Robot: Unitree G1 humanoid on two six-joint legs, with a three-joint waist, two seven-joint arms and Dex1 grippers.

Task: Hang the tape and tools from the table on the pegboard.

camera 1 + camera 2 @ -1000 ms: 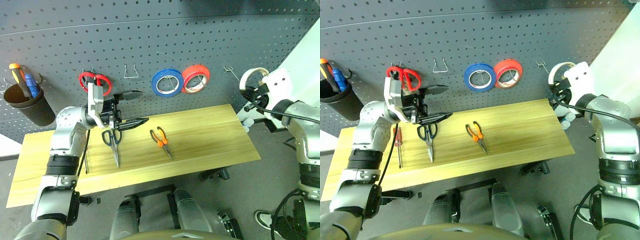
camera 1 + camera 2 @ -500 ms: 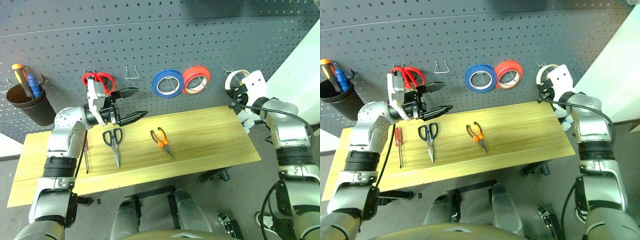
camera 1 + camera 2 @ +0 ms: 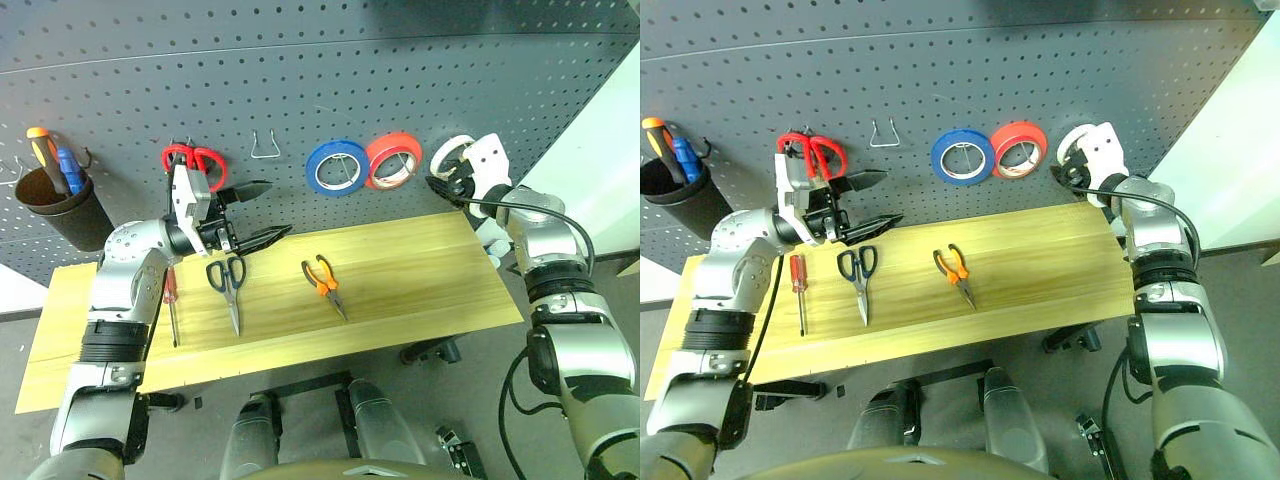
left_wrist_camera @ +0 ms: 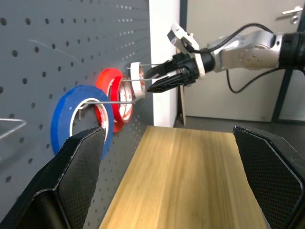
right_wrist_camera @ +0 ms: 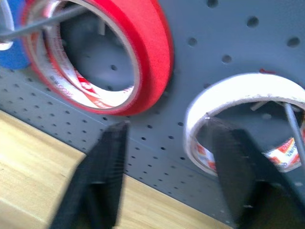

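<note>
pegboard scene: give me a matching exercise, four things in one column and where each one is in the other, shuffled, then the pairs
Things:
1. white tape
2. pliers
3. red-handled scissors
4. orange and blue handled tools

Places:
A. in the black cup at the pegboard's left end
B. on a hook right of the red roll
C. lying on the table, right of the black scissors
D. hanging on the pegboard, left of the blue roll

Pairs: 1-B, 2-C, 3-D, 4-A
</note>
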